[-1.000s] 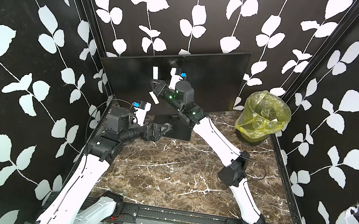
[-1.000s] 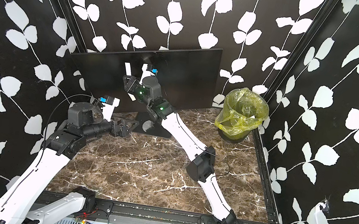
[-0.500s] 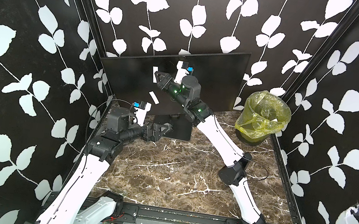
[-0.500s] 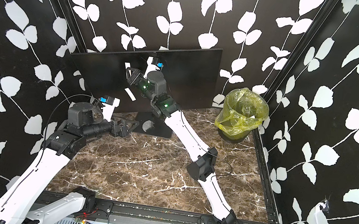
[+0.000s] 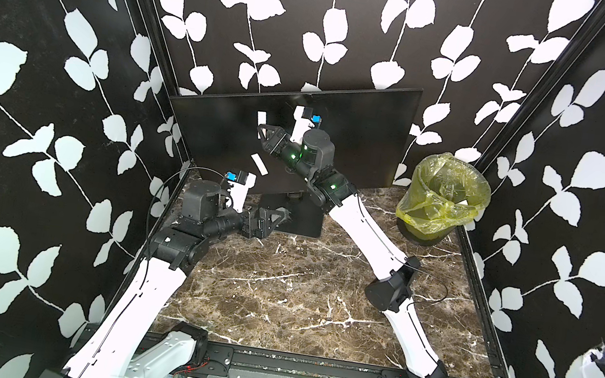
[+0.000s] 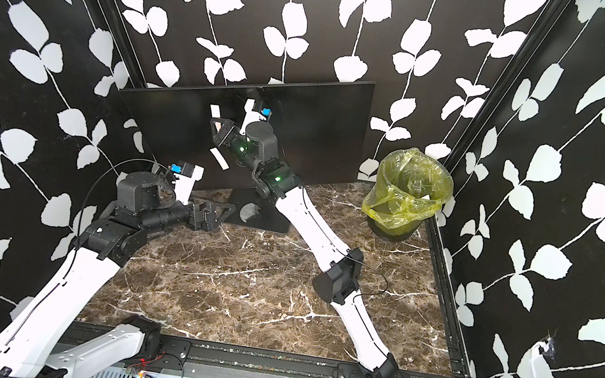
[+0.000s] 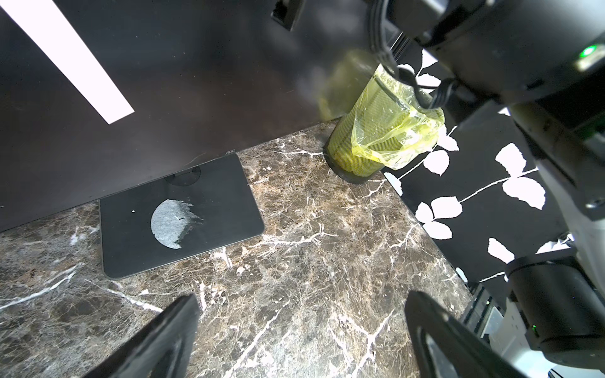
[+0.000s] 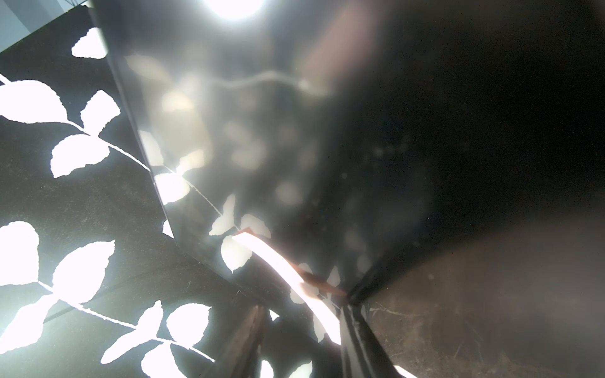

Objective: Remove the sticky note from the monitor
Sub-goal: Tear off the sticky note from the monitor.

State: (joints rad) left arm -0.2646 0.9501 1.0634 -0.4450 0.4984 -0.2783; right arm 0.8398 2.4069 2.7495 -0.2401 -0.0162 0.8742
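The black monitor (image 5: 361,134) (image 6: 321,128) stands at the back on its flat base plate (image 7: 212,196). A pale strip, the sticky note (image 5: 261,118) (image 6: 214,110), is stuck high on the left half of the screen. My right gripper (image 5: 263,137) (image 6: 216,130) is raised to the screen, its tips at the note's lower end. In the right wrist view the note (image 8: 278,261) runs between the parted fingers, close beside one of them; I cannot tell whether they touch. My left gripper (image 7: 301,311) (image 5: 281,215) hovers well above the table before the base plate, open and empty.
A second white strip (image 5: 259,164) (image 7: 72,65) lies lower on the screen. A bin with a yellow liner (image 5: 444,194) (image 7: 376,137) stands at the back right on the marble tabletop (image 5: 297,298). Patterned walls close in on three sides.
The right gripper has risen slightly along the screen, reaching the upper strip. Both strips and the left arm have stayed in place.
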